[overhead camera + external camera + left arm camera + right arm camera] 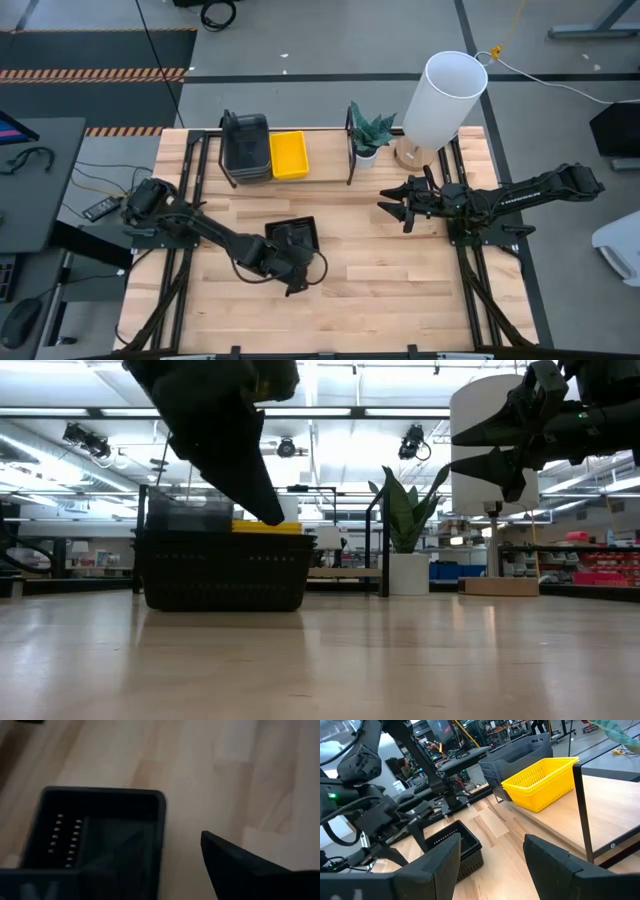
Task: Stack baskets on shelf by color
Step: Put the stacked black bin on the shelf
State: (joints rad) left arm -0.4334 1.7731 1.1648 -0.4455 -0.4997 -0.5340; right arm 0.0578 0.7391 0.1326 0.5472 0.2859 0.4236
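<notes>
Near the front of the wooden surface (400, 290), left claw (297, 283) low over the boards, fingers spread apart, one finger over a black basket (294, 236) and the other outside its wall, both above the rim. In the left wrist view, that black basket (100, 840) directly beneath, perforated side visible, one dark finger (250, 870) over bare wood beside it. Basket resting flat on the surface, roughly mid-table, well apart from the shelf.

To the right and farther back, right claw (394, 205) raised above the surface, fingers apart, holding nothing, pointing toward the table's middle. From the right wrist view, the black basket (455, 847) on the boards with the left arm over it.

At the far edge, the shelf (285, 175), a low light-wood plank between black wire end frames. On it, a stack of dark grey baskets (246, 145) at the left end and a yellow basket (289, 155) just beside it, touching or nearly so. In the low view, the yellow basket (270, 527) showing as a thin strip just above the black basket's rim.

Beyond the shelf's right end frame, a small potted plant (368, 135) in a white pot, and next to it a white cylindrical lamp (440, 100) on a wooden base.
</notes>
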